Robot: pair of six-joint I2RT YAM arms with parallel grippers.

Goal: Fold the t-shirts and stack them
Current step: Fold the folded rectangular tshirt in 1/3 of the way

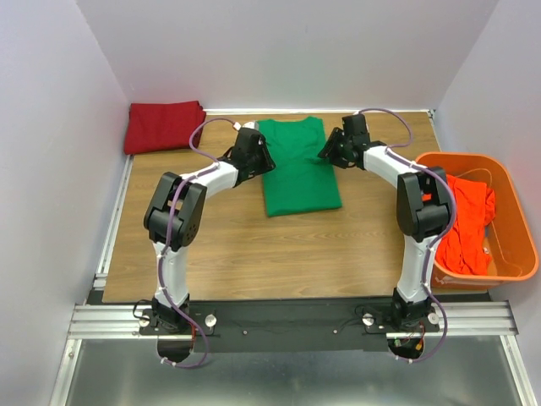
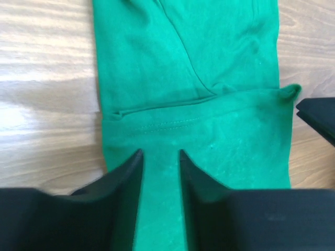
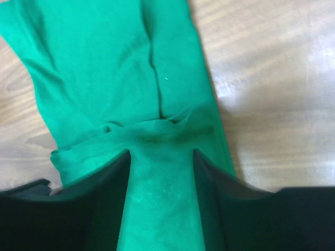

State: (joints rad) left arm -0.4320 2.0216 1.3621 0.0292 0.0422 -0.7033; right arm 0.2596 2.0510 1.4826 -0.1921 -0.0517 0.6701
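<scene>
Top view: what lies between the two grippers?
The green shirt: its far part fills the gap between the left gripper and the right gripper, one at each side edge. Nothing else lies there. The top view shows it.

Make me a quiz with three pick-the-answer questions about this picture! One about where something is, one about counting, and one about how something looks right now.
1. Where is the orange-red t-shirt?
A) on the floor
B) in the orange basket
C) hanging on the wall

2. How many shirts are there?
A) two
B) three
C) five

3. How does the dark red t-shirt look?
A) folded up
B) spread out flat
C) held up in the air

Answers:
1 B: it lies bunched up inside the basket on the right.
2 B: there is a green t-shirt, the dark red t-shirt and the orange-red t-shirt.
3 A: it sits as a tidy folded bundle in the far left corner.
</scene>
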